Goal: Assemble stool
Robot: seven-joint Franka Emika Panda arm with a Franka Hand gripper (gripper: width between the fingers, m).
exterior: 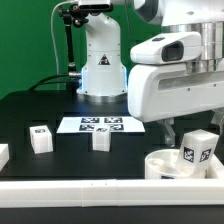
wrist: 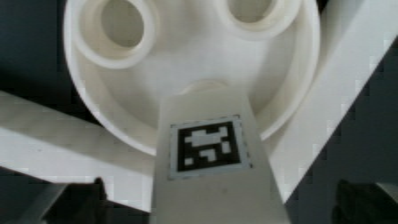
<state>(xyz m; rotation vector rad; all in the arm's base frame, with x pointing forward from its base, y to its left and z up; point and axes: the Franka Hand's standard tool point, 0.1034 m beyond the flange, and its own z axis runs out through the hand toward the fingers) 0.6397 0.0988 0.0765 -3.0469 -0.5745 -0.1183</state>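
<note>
The white round seat (wrist: pixel 187 60) with two round holes lies at the exterior view's front right (exterior: pixel 160 166). My gripper (exterior: pixel 190 134) is open over a white tagged leg block (exterior: pixel 198 152) that rests tilted in the seat. In the wrist view the leg (wrist: pixel 210 150) runs from between my dark fingers (wrist: pixel 39 205) toward the seat's edge, tag facing the camera. The gripper (wrist: pixel 214 212) is only partly hidden by the leg. Two more tagged legs stand on the table, one at the left (exterior: pixel 41 139) and one in the middle (exterior: pixel 101 139).
The marker board (exterior: pixel 100 124) lies flat behind the loose legs. A long white rail (exterior: pixel 70 186) edges the table's front. A white piece (exterior: pixel 3 155) shows at the exterior view's left edge. The arm's base (exterior: pixel 100 70) stands at the back.
</note>
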